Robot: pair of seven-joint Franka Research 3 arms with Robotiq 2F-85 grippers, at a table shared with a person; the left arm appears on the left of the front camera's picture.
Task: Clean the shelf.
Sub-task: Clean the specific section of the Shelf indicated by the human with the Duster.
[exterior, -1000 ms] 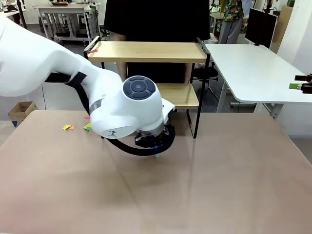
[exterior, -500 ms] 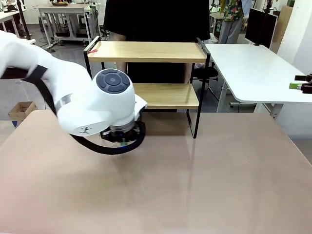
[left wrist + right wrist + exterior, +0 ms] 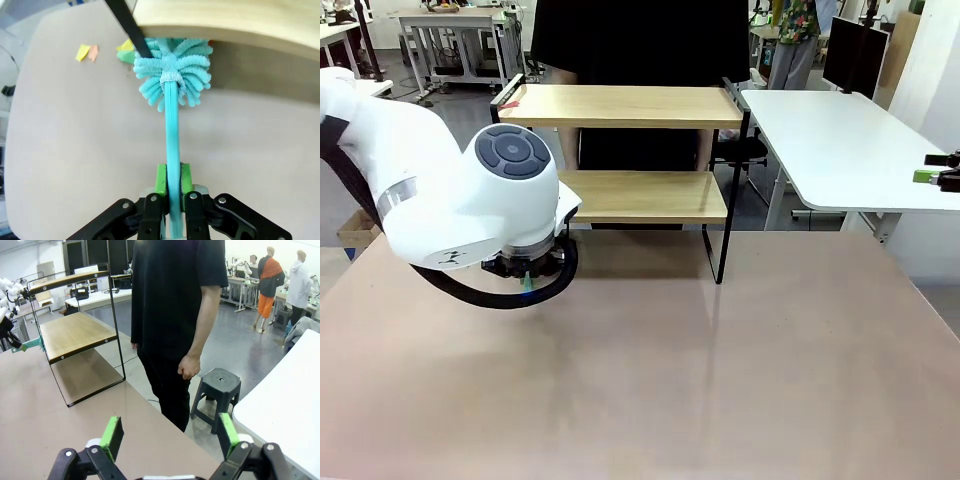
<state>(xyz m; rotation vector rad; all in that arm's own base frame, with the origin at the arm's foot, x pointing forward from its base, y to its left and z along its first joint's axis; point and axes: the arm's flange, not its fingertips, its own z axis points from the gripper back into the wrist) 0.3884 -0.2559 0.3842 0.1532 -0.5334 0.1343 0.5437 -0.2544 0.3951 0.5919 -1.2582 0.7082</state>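
Duster (image 3: 172,75) in left tool (image 3: 173,178) touches shelf (image 3: 225,20) leg under board edge.

Front faces shelf (image 3: 620,105) across table (image 3: 770,380); wrist views share shelf, left apparently closest.

Duster (image 3: 172,117) under shelf (image 3: 225,20) edge — scraps (image 3: 87,51) alongside.

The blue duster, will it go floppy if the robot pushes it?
Its fluffy head looks soft, strands splaying loosely, so it would probably squash and bend. The thin handle runs straight, so it is likely fairly stiff and light. The left gripper pinches it between green pads, so slipping seems unlikely.
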